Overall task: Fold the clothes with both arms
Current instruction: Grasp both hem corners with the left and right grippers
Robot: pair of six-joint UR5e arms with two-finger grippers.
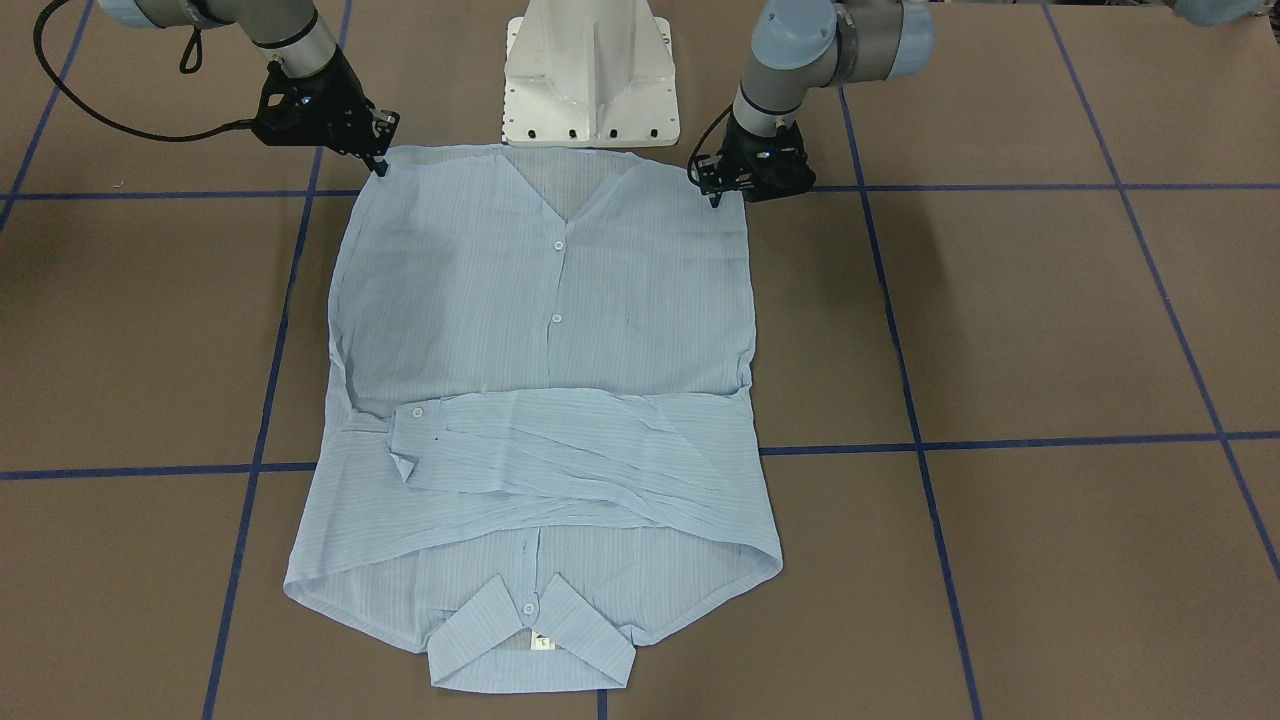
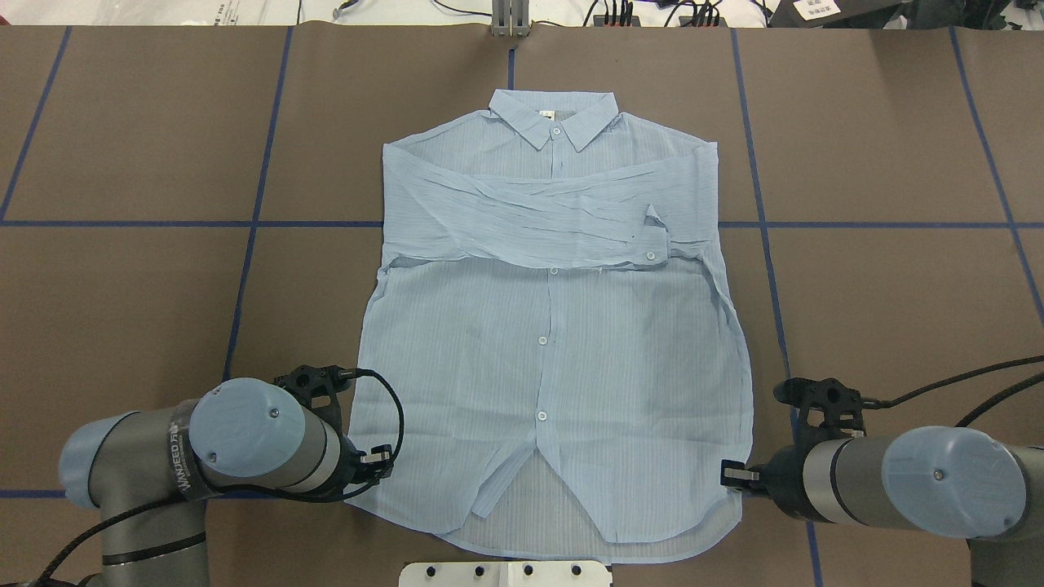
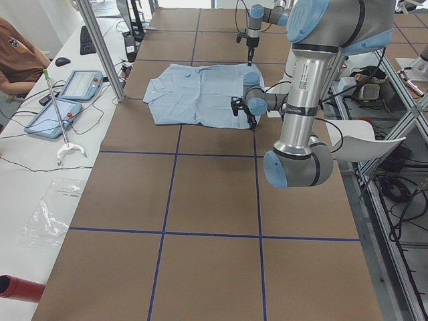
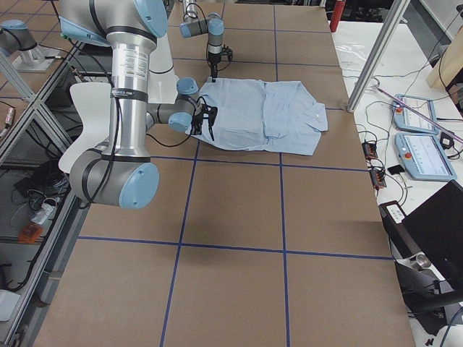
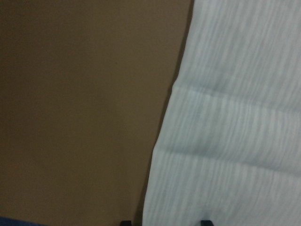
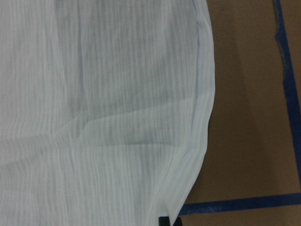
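At shirt [image 2: 555, 342] hem, both arms [image 2: 245, 444] lowered.

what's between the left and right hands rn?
Only the shirt: its hem end lies flat from left hand to right hand, one at each bottom corner. Clearest in the front-facing view.

Brown table [image 2: 122, 326] gridded with blue tape [image 2: 163, 222] — the shirt [image 2: 555, 350] lies flat on it.

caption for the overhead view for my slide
Left claw and right claw at the hem corners of a flat shirt, sleeves folded across.
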